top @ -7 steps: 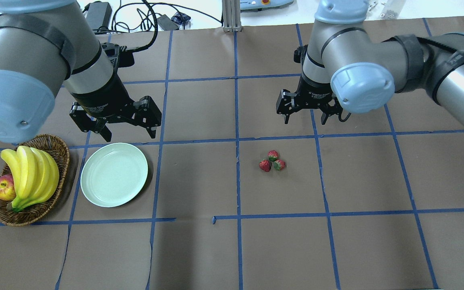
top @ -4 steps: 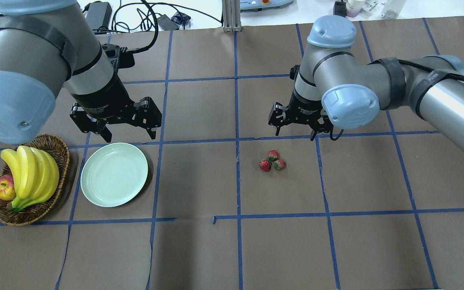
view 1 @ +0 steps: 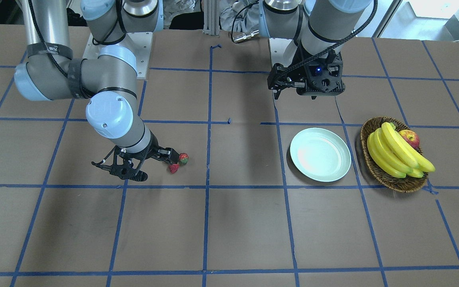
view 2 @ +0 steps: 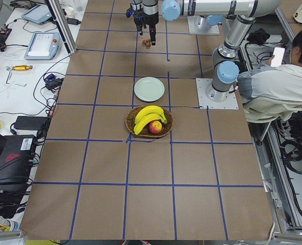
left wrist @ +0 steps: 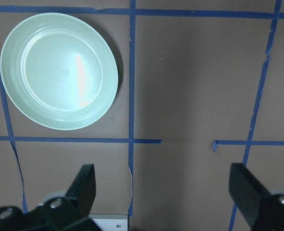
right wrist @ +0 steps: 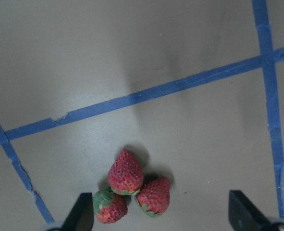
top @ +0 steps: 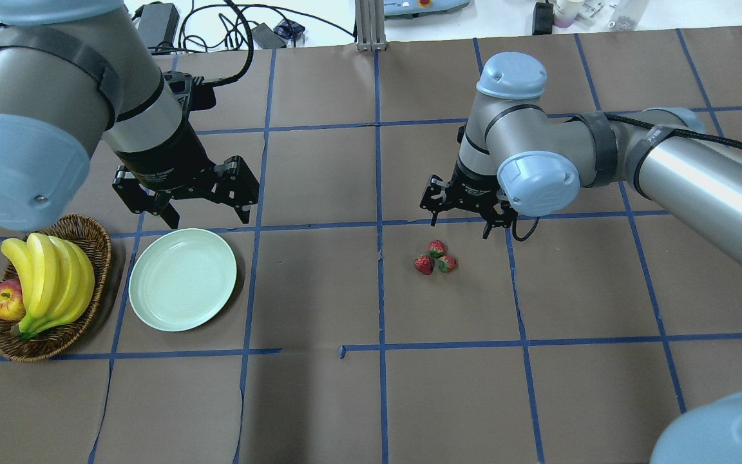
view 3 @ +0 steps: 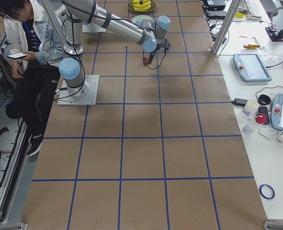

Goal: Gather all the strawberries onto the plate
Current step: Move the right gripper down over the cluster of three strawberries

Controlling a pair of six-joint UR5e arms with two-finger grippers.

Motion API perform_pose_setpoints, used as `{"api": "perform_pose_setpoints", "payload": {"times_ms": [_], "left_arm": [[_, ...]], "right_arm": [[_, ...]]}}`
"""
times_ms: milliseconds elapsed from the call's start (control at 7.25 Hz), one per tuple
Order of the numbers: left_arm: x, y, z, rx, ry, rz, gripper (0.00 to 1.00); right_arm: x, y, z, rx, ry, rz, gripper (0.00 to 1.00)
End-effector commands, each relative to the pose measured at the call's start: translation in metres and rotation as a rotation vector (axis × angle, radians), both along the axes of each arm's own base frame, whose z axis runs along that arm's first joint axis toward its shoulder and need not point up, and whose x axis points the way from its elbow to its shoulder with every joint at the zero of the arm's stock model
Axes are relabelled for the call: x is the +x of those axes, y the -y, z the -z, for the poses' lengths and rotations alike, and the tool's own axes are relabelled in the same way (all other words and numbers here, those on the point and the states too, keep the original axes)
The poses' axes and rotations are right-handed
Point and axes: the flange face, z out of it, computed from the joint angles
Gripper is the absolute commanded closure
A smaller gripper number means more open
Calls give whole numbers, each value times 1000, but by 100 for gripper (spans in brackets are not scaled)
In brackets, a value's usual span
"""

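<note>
Near the worktop's middle, the clustered strawberries (top: 435, 256) look light, small, probably slippery: pinch an outer one's flanks. Jaws stand apart on right gripper (top: 460, 229) and left gripper (top: 203, 216).

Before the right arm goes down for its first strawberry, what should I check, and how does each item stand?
1. Right gripper open: ok, jaws spread wide, nothing held.
2. Strawberries in sight: ok, all three on the table, between the fingers in the right wrist view.
3. One berry free to grasp alone: not ok, the three touch in a tight cluster.
4. Plate ready: ok, nothing on it.
5. Left gripper off the plate: ok, raised, open, not touching it.
6. Height above the berries: ok, fingers still a few centimetres above them.
</note>
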Motion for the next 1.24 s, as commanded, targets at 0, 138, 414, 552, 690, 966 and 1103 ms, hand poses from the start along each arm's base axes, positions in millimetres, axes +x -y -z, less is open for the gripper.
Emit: {"api": "perform_pose_setpoints", "payload": {"times_ms": [0, 138, 414, 552, 690, 966, 1103], "left_arm": [[0, 0, 0, 2, 0, 0, 0], [0, 0, 0, 2, 0, 0, 0], [0, -2, 5, 11, 1, 0, 0], [-1, -2, 8, 15, 1, 2, 0], [-1, -2, 8, 15, 1, 2, 0], [-1, -3, 8, 17, 1, 2, 0], [-1, -3, 8, 17, 1, 2, 0]], "right_arm": [[7, 8, 21, -17, 12, 12, 5], [8, 11, 32, -12, 17, 11, 6], [16, 3, 42, 14, 12, 38, 8], [19, 2, 44, 22, 32, 35, 8], [20, 2, 53, 37, 31, 34, 8], [20, 2, 58, 44, 33, 18, 20], [20, 2, 59, 49, 32, 18, 33]]}}
